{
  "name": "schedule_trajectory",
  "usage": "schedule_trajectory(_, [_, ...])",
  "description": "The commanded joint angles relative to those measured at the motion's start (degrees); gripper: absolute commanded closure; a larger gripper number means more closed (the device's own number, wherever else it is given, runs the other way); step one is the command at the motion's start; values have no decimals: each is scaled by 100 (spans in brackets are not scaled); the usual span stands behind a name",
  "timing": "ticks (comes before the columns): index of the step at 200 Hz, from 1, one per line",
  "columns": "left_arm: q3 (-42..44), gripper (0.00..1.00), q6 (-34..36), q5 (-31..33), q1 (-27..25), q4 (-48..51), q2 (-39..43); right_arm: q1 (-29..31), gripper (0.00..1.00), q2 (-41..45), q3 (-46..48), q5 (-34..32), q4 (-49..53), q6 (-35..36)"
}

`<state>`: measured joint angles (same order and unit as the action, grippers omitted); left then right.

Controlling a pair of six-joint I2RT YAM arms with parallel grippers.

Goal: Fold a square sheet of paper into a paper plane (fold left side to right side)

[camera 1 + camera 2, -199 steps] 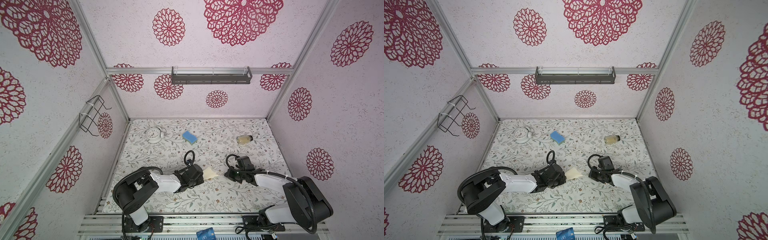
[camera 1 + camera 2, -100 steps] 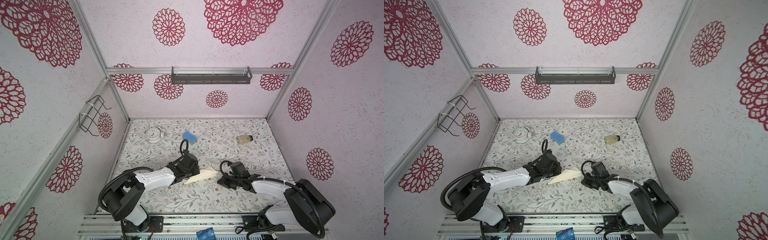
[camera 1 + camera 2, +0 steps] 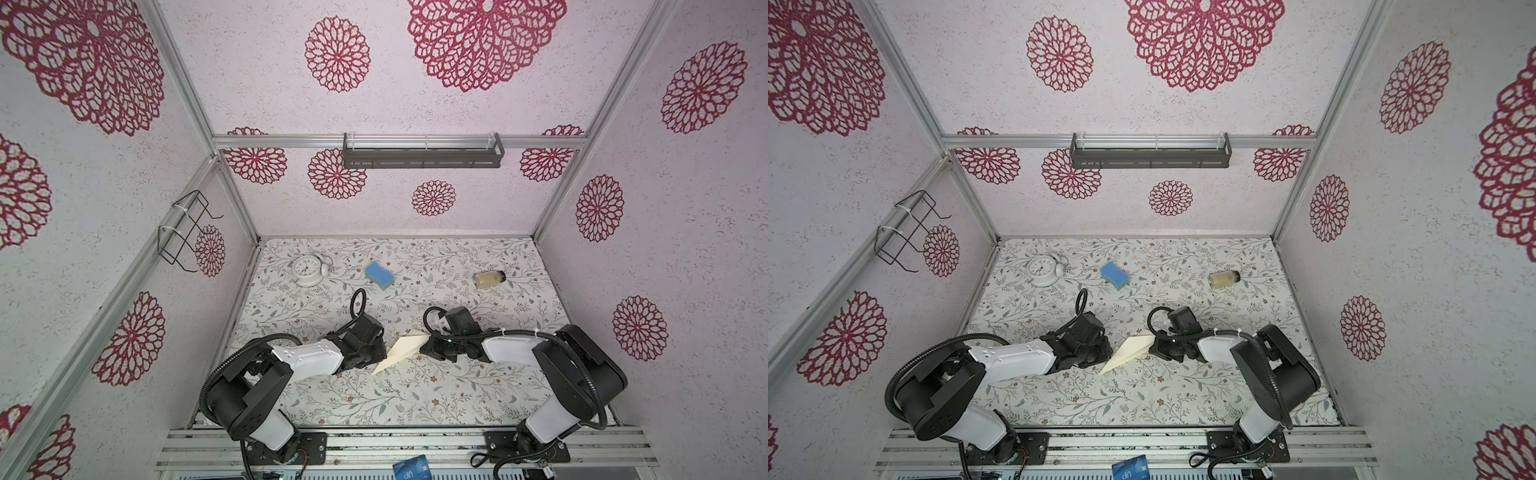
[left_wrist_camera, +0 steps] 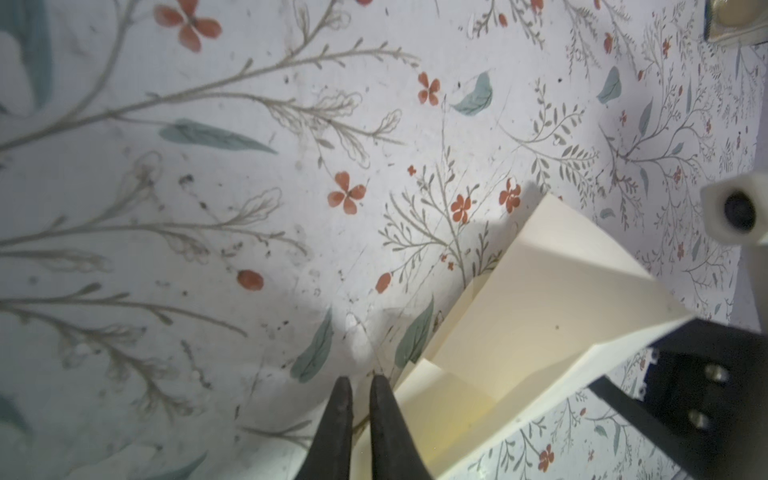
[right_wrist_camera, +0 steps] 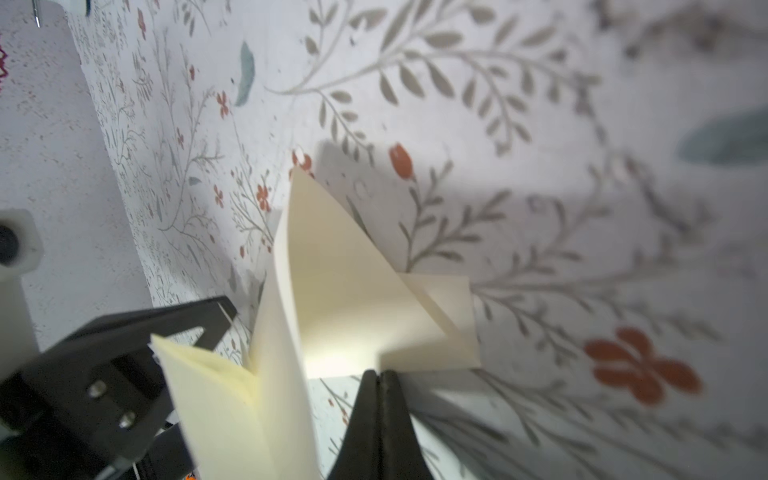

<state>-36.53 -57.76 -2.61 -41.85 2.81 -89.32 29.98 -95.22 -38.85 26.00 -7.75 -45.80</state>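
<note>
Left hand (image 4: pixel 360 380), slightly parted and empty, sits just beside the paper plane (image 3: pixel 402 352), whose long axis slants from its nose there to its tail at the right hand (image 5: pixel 378 374), which is pressed together.

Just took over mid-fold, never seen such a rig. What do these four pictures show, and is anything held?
Two robot arms work over a flowered table. Both top views look down from separate overhead cameras; each wrist view comes from a camera on that arm's wrist. Between the arms sits the paper plane, one flap raised. The left gripper is slightly open and empty. The right gripper is shut, tips at the plane's edge; whether it pinches paper is unclear. Farther back: alarm clock, blue sponge, small jar.
</note>
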Motion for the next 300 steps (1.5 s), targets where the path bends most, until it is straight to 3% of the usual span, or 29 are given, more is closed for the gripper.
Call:
schedule_trajectory(1, [107,86,-278,-187,-253,-514,-2,-148,100,-395,-260,-122,649,548])
schedule_trajectory(41, [-127,86,-565,66,-809,-769,-146,-526,100,-359,-178,28,625,823])
schedule_trajectory(106, [-117,84,-921,1019,-834,-173,45,-686,100,320,775,42,461,812])
schedule_trajectory(147, [52,69,-1212,1281,-754,-296,103,-669,100,493,1212,207,82,560])
schedule_trajectory(175, [306,53,-1307,1166,-685,-1122,74,-639,100,500,1252,253,-66,420])
schedule_trajectory(199, [383,45,-1270,1021,-662,-1703,-70,-607,100,370,1205,330,-180,325])
schedule_trajectory(300, [87,48,-1365,335,-499,-3310,-1285,-510,100,-414,859,597,-751,5])
